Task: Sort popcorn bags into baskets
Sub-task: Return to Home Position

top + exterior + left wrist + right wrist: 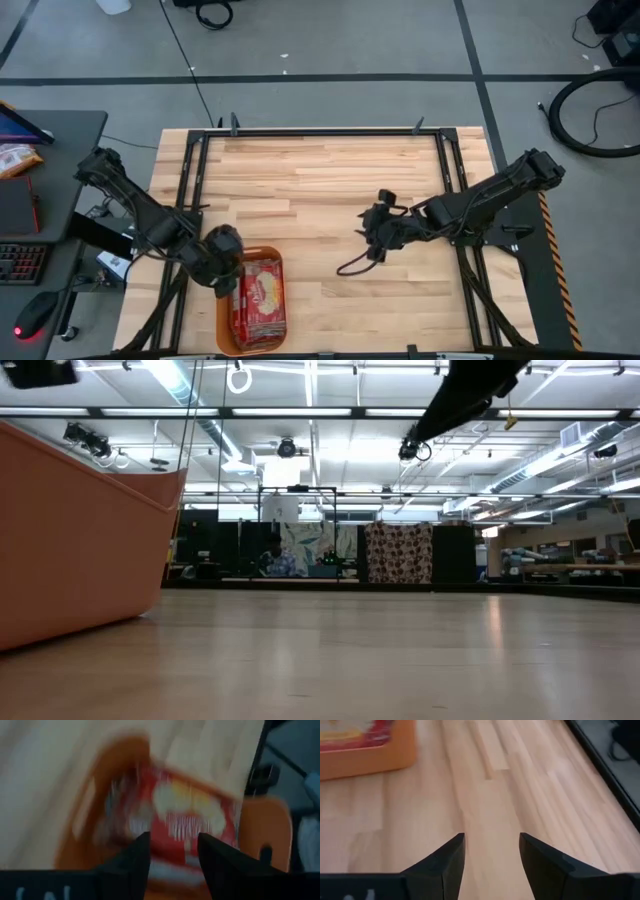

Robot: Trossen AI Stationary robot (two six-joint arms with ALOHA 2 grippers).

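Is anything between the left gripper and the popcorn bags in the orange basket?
Nothing visible. The left gripper hangs over the basket, jaws open and empty, with the popcorn bags directly beyond them. The right gripper waits over the table.

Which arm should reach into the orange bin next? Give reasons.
Left. The left gripper, open, hangs over the rim of the orange bin, the popcorn bags right below. The right gripper, also open, is over the middle of the table, apart from the bin.

Pale wood table; orange basket resting at front-left edge.
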